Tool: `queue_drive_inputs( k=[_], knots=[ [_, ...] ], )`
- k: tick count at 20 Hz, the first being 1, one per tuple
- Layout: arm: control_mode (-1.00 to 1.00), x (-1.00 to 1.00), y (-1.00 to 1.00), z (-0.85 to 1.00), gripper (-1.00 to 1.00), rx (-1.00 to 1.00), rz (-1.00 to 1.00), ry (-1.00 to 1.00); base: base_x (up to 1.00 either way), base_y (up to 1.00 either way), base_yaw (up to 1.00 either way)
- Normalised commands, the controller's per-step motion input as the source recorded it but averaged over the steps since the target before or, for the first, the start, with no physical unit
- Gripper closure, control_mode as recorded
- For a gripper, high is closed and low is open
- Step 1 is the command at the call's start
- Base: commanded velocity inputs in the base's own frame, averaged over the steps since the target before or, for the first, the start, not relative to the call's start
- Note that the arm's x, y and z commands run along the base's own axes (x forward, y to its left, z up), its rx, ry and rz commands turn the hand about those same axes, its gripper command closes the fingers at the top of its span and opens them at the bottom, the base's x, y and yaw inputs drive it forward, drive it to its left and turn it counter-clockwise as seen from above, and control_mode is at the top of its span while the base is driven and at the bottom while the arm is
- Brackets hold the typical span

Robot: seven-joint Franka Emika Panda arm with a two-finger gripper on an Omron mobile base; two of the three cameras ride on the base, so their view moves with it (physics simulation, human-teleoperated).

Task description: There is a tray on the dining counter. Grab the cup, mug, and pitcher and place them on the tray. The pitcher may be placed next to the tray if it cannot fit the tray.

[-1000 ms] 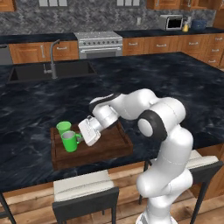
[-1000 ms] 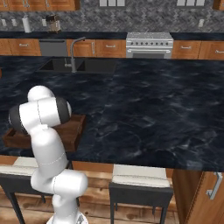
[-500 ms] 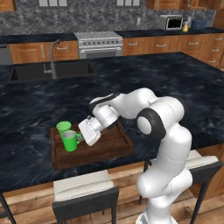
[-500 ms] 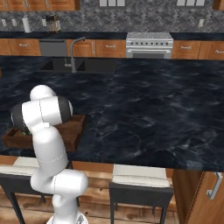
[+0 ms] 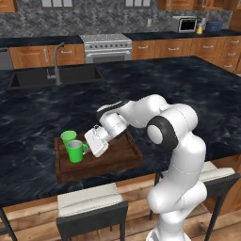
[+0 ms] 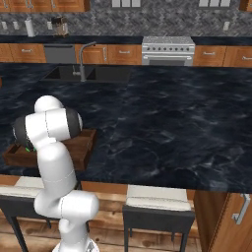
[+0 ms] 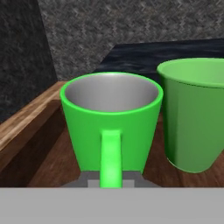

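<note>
Tray (image 5: 123,155) right half bare, mug (image 5: 75,151) beside cup (image 5: 68,137)

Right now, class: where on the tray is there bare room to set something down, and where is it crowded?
The tray is crowded at its left end, where the cup and mug stand close together, with the gripper shut on the mug's handle. Bare wood lies right of the gripper, bordered by the tray's right and front rims. The dining counter beyond the tray is bare too.
</note>
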Motion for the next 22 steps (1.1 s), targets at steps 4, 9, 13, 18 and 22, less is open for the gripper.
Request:
queue_drive_inputs(
  k=[4,9,13,18,22],
  knots=[
    [-1.00,0.00,0.00,0.00,1.00,0.00,0.00,0.00,0.00,0.00,0.00],
    [-1.00,0.00,0.00,0.00,-1.00,0.00,0.00,0.00,0.00,0.00,0.00],
    [-1.00,0.00,0.00,0.00,-1.00,0.00,0.00,0.00,0.00,0.00,0.00],
    [-1.00,0.00,0.00,0.00,-1.00,0.00,0.00,0.00,0.00,0.00,0.00],
    [-1.00,0.00,0.00,0.00,-1.00,0.00,0.00,0.00,0.00,0.00,0.00]
  ],
)
